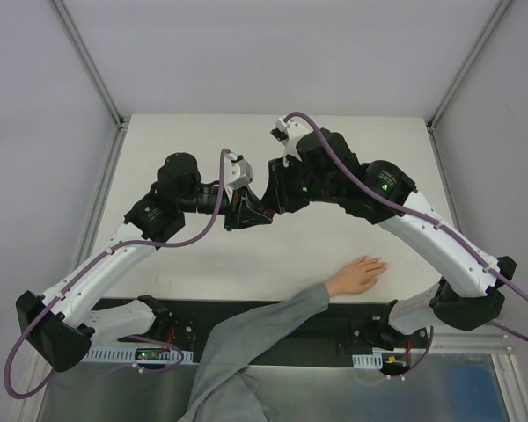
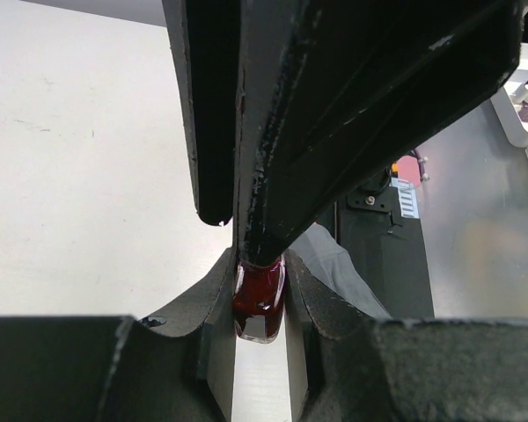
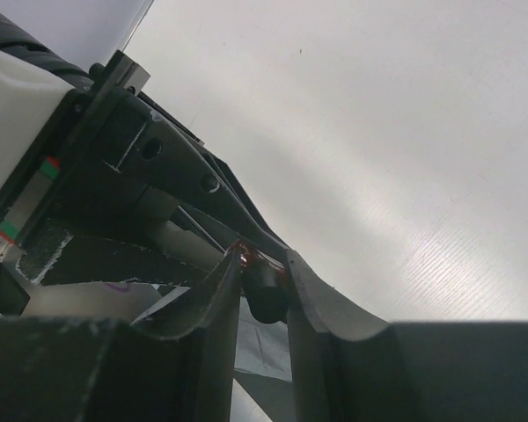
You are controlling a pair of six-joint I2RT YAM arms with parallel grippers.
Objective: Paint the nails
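Note:
A bare hand with a grey sleeve lies flat on the table near the front; its nails are too small to make out. My two grippers meet above the table's middle, away from the hand. My left gripper is shut on a small dark red bottle, seen between its fingers in the left wrist view. My right gripper is shut on the bottle's black cap, seen in the right wrist view. Its fingers fill the top of the left wrist view.
The white table has a black strip along its near edge, where the arm bases stand. The person's arm crosses that strip between the bases. Grey walls enclose the table on three sides.

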